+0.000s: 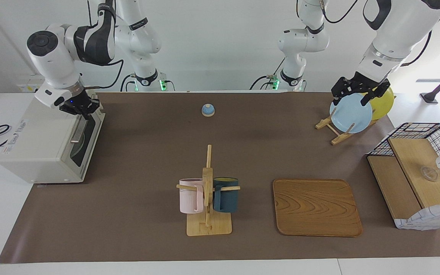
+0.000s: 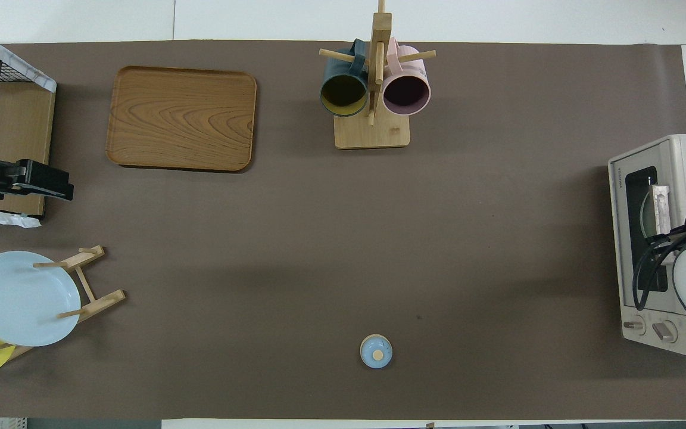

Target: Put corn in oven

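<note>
Just under the right pincer [image 1: 80, 111], oven [image 1: 40, 145] door shut

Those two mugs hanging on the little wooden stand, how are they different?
The pink mug is pale and its inside looks dark, while the dark teal mug shows a yellowish inside in the overhead view. The pink mug hangs on the stand's side toward the right arm's end of the table, the dark teal mug toward the left arm's end. Both hang on wooden pegs and look alike in size and shape.
</note>
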`<action>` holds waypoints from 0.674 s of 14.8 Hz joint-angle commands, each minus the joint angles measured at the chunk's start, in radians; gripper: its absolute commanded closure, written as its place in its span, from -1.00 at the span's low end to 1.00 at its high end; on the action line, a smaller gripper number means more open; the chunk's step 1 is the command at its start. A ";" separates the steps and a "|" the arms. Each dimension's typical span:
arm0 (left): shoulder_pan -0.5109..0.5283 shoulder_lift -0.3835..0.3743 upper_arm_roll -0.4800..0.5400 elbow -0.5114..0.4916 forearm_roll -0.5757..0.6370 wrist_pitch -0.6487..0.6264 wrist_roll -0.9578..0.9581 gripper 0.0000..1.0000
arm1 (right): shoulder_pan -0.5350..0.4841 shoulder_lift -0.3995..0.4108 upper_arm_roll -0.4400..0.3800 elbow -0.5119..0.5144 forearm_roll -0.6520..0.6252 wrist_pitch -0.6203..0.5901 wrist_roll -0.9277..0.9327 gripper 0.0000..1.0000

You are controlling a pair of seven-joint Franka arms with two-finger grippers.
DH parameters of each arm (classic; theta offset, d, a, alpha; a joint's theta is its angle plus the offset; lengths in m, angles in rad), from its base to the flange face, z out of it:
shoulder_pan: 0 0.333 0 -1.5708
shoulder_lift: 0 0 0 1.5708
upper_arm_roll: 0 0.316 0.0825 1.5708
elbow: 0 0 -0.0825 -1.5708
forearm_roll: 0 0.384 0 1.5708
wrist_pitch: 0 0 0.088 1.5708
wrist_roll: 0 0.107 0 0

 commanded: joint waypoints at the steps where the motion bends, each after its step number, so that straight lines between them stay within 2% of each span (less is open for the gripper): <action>1: 0.014 -0.021 -0.009 -0.023 0.020 0.010 0.011 -1.00 | 0.001 0.012 0.012 0.060 0.001 -0.045 0.000 0.93; 2: 0.014 -0.021 -0.009 -0.023 0.020 0.010 0.011 -1.00 | 0.001 0.018 0.014 0.095 0.002 -0.072 -0.002 0.52; 3: 0.014 -0.021 -0.009 -0.023 0.020 0.010 0.011 -1.00 | 0.002 0.027 0.014 0.132 0.017 -0.103 -0.002 -0.32; 4: 0.014 -0.021 -0.009 -0.023 0.020 0.010 0.011 -1.00 | 0.005 0.036 0.016 0.173 0.054 -0.138 0.001 -0.99; 8: 0.014 -0.021 -0.009 -0.023 0.020 0.010 0.011 -1.00 | 0.048 0.136 0.017 0.449 0.097 -0.382 0.139 -1.00; 10: 0.014 -0.021 -0.009 -0.023 0.020 0.008 0.011 -1.00 | 0.094 0.142 0.017 0.499 0.093 -0.431 0.208 -1.00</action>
